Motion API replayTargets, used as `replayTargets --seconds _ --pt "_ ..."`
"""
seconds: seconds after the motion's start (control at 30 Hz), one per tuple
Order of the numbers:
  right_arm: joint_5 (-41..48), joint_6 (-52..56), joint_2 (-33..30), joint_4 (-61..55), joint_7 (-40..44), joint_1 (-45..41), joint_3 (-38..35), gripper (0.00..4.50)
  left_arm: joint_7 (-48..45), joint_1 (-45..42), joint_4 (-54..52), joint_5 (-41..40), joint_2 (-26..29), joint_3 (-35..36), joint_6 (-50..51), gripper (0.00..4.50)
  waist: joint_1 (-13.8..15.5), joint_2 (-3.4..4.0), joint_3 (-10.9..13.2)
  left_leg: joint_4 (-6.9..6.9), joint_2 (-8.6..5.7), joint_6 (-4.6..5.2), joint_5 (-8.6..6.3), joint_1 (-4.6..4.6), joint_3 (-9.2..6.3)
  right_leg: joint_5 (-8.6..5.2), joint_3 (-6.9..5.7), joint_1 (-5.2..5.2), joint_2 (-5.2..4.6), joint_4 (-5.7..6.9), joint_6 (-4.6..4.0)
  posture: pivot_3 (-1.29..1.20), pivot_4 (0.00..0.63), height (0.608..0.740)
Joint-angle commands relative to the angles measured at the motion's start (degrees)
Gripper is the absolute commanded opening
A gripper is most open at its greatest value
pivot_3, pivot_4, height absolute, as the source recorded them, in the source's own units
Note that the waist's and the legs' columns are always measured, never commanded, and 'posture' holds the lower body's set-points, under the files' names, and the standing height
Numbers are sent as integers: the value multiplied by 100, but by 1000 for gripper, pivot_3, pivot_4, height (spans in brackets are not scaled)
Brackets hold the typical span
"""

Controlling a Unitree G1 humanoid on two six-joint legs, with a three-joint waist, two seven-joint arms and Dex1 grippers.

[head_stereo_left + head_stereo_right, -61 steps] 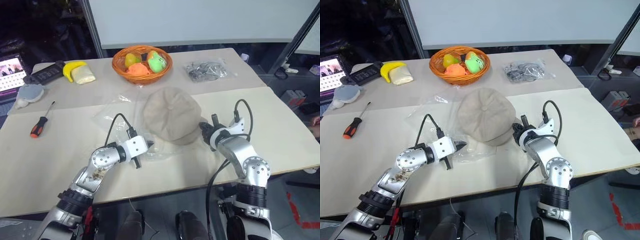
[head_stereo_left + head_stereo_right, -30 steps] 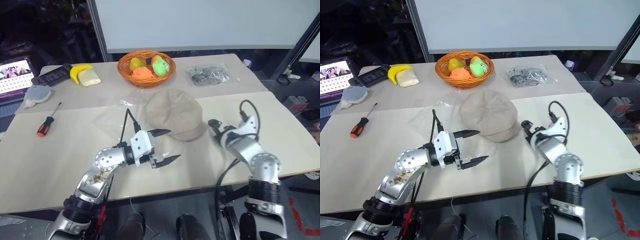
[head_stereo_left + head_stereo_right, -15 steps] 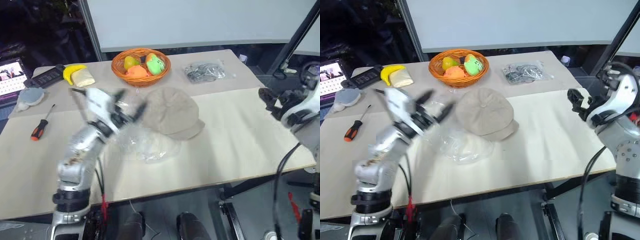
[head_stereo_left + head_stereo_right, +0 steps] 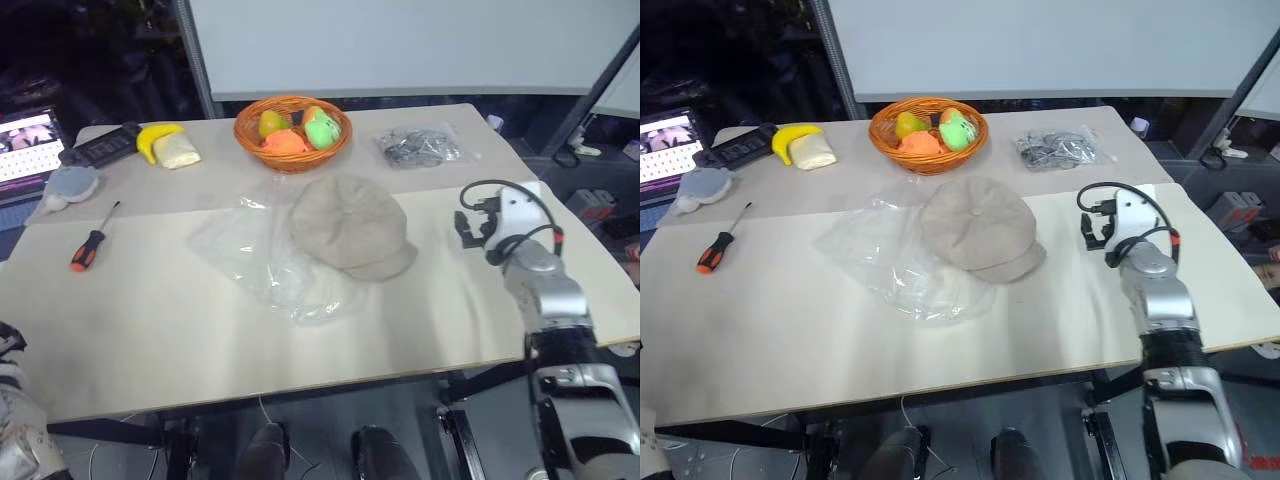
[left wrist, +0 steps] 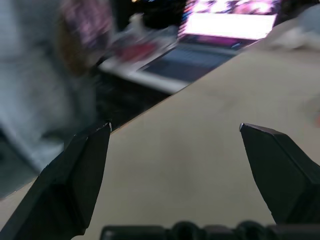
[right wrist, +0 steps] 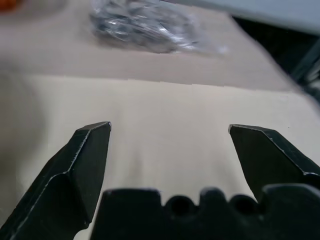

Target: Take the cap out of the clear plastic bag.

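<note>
Seen from the head cameras, one beige cap point(image 4: 352, 226) lies crown-up at the centre of the pale surface point(image 4: 150, 320), its near-left edge resting on the one large clear plastic bag point(image 4: 262, 262), which spreads crumpled toward eight o'clock of it; the cap appears to be out of the bag, so the job looks done or nearly so, with at most a final separation left. At twelve o'clock of the cap stands one orange basket point(image 4: 292, 132) of toy fruit, at two o'clock one smaller bag of grey items point(image 4: 419, 148), and toward ten o'clock one screwdriver point(image 4: 92, 243), one banana point(image 4: 157, 135) and one grey-blue lump point(image 4: 67, 184). The right end effector point(image 4: 1095, 230) hangs at three o'clock of the cap, well apart from it and holding nothing. In the left wrist view, the left end effector point(image 5: 176, 134) has its two fingers spread wide over bare surface, near its edge, empty. In the right wrist view, the right fingers are likewise spread wide and empty, facing the small grey-filled bag.
</note>
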Motion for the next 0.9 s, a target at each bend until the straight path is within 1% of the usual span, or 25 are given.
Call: replayTargets --seconds 0.03,0.1,0.2,0.3,0.5,0.73,0.9 --pt "-348 -644 -55 561 244 -327 -170 4500 -295 335 -458 -280 -192 -153 -217 4433 14 -1 0 -2 0 0 0 -3 0 1 -1 0 0 -7 -1 0 150 740" --pt "-522 -830 -59 860 252 -381 -156 4500 -435 438 -633 -348 -280 -327 -299 4433 13 -9 -5 -9 0 -2 -2 -5 1 1 -1 -3 -1 -12 -2 0 150 740" --pt "-701 -1090 -23 1257 267 -454 -195 4500 -628 560 -835 -116 -289 -800 -523 4433 6 -10 -5 -22 1 -3 -2 -6 2 1 -1 -5 -1 -18 -3 0 150 740" --pt "-785 -1275 11 1565 277 -482 -252 4500 -583 554 -874 -101 -324 -970 -604 4433 -36 -9 -6 -21 1 -2 -2 -4 9 2 5 -4 -1 -15 -4 0 150 740" --pt "-983 -1494 25 1903 342 -491 -266 4500 -599 610 -895 -23 -163 -1142 -673 4433 -195 -9 -5 -25 3 -2 -2 -2 10 2 7 -5 2 -15 -4 0 150 740" --pt "-1072 -1531 60 1996 342 -515 -375 4500 -527 616 -930 -115 -265 -1218 -695 4433 -180 -9 -5 -21 3 -2 -2 -1 11 2 8 -4 3 -12 -4 0 150 740" --pt "-1096 -1584 124 1966 389 -529 -417 4500 -468 507 -918 -142 -201 -1272 -656 4433 -179 -9 -5 -21 3 -2 -2 -1 11 2 8 -4 2 -12 -4 0 150 740"
